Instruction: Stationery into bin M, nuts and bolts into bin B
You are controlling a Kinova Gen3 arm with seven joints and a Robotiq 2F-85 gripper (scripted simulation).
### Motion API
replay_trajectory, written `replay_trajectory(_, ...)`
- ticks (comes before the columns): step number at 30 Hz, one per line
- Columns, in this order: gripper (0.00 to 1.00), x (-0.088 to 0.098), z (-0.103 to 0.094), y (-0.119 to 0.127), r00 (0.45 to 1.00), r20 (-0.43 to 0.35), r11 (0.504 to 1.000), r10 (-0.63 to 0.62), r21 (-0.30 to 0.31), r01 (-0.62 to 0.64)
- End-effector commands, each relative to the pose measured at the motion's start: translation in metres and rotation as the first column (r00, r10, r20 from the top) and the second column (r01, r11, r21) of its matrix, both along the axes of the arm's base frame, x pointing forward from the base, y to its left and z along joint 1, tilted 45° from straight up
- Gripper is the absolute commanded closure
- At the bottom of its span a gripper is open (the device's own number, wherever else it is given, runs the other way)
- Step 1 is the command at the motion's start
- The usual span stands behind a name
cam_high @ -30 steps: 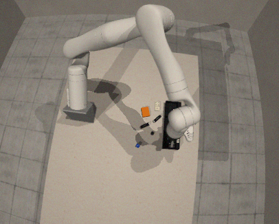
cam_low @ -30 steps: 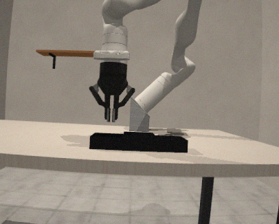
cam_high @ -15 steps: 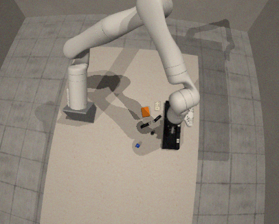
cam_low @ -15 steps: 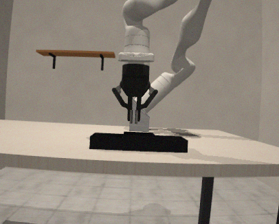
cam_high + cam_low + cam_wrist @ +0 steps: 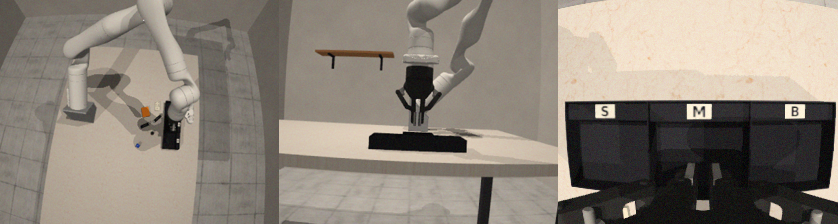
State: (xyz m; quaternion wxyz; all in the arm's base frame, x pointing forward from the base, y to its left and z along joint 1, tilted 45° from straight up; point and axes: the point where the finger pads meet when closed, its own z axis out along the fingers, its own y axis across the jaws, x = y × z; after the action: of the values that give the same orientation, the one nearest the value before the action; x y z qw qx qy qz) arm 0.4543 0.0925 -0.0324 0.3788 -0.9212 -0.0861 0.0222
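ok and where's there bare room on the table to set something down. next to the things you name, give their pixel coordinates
Widest: the near stretch of table [image 5: 120,192] below the blue item [image 5: 137,146] in the top view. Crowded: between orange block [image 5: 145,112] and black bin unit [image 5: 170,143] [image 5: 417,142] [image 5: 699,102].

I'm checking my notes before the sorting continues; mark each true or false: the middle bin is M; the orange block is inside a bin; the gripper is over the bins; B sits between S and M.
The middle bin of the black three-part row is M: true.
The orange block is inside a bin: false, it lies on the pale table.
The gripper is over the bins: true.
B sits between S and M: false, B is at one end, beside M.
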Motion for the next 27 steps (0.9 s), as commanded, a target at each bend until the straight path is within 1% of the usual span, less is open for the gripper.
replay_trajectory(1,0.91,-0.003,-0.006,0.006,1.000,-0.005,1.000,0.003,0.002,-0.003)
replay_trajectory(10,0.91,-0.005,-0.023,0.023,1.000,-0.005,1.000,0.003,0.002,-0.003)
replay_trajectory(12,0.91,-0.005,-0.023,0.023,1.000,-0.005,1.000,0.003,0.002,-0.003)
replay_trajectory(16,0.91,-0.007,-0.030,0.029,1.000,-0.005,1.000,0.003,0.002,-0.003)
replay_trajectory(27,0.91,-0.007,-0.030,0.029,1.000,-0.005,1.000,0.003,0.002,-0.003)
